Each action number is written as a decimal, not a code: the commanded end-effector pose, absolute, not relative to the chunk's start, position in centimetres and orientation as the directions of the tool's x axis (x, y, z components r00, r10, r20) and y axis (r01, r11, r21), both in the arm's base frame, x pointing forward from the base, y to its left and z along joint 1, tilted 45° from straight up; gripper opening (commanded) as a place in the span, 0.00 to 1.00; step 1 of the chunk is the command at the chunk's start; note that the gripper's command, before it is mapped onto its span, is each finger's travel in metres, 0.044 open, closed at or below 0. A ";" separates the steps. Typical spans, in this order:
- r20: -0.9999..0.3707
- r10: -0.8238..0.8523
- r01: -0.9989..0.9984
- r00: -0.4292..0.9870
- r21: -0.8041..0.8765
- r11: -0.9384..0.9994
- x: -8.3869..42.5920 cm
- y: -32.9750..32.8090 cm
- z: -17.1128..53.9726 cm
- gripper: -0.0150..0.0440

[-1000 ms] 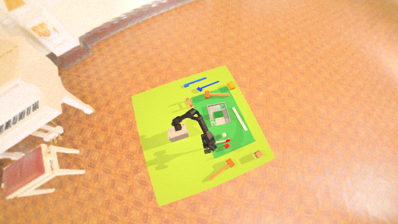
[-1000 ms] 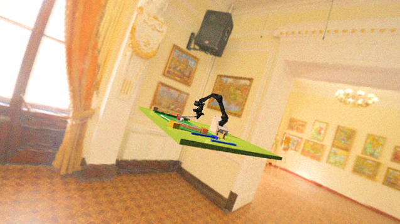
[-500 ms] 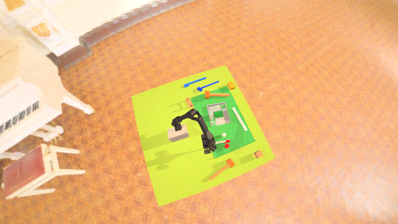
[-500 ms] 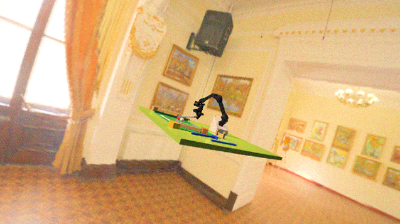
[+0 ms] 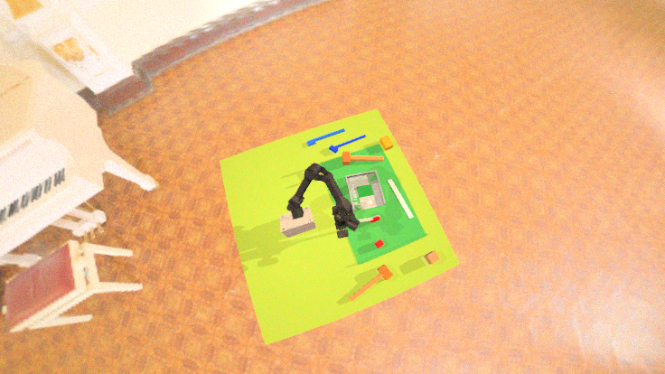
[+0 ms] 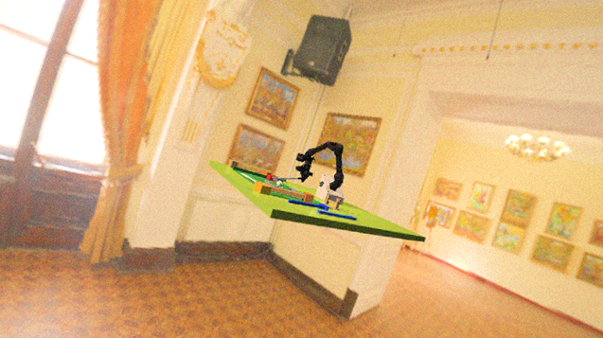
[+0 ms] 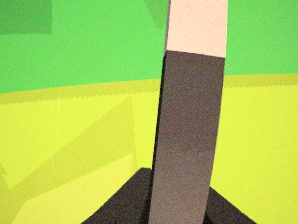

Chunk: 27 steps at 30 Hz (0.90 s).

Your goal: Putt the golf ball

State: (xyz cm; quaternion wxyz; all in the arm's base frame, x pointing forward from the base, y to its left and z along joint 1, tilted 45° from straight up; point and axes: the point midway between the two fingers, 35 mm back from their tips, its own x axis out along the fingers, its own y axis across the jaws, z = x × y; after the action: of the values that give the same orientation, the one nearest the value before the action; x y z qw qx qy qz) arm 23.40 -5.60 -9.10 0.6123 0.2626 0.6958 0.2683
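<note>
Counted from left to right in the top view: one pale base block (image 5: 297, 223) left of the claw, one black arm (image 5: 325, 183), two blue tools (image 5: 335, 137) far behind it, two orange mallets, one (image 5: 361, 158) behind the claw and one (image 5: 371, 280) in front of it, one red cube (image 5: 379, 243) just ahead to the right, one grey-walled raised green (image 5: 366, 190), one white bar (image 5: 400, 198) and two orange blocks, one (image 5: 386, 142) at the far corner and one (image 5: 432, 257) at the near corner. The golf ball cannot be made out. The arm rises from the base block, bends at a high elbow and slopes down to the claw (image 5: 347, 227), which is clamped on the red putter (image 5: 369, 219); the putter's shaft points right from the claw, its red head over the dark green mat (image 5: 399, 223). In the wrist view the shaft (image 7: 189, 136) runs straight up between the fingers.
</note>
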 end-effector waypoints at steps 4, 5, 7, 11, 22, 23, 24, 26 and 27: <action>-0.717 0.690 0.034 -0.099 0.691 0.722 24.0 -8.3 -6.3 0.25; -0.717 0.690 0.034 -0.099 0.691 0.722 24.0 -8.7 -5.8 0.25; -0.716 0.690 0.034 -0.099 0.691 0.722 24.0 -9.4 -5.1 0.25; -0.714 0.693 0.041 -0.097 0.693 0.720 24.0 -8.9 -5.7 0.25; -0.714 0.693 0.041 -0.097 0.693 0.720 24.0 -8.9 -5.7 0.25; -0.714 0.693 0.041 -0.097 0.693 0.720 24.0 -8.9 -5.7 0.25; -0.714 0.693 0.041 -0.097 0.693 0.720 24.0 -8.9 -5.7 0.25; -0.714 0.693 0.041 -0.097 0.693 0.720 24.0 -8.9 -5.7 0.25; -0.714 0.693 0.041 -0.097 0.693 0.720 24.0 -8.9 -5.7 0.25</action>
State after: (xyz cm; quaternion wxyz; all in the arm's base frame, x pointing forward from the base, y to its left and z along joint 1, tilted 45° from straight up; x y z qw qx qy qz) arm 23.95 -8.92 -5.61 0.6165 0.2650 0.6924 0.2652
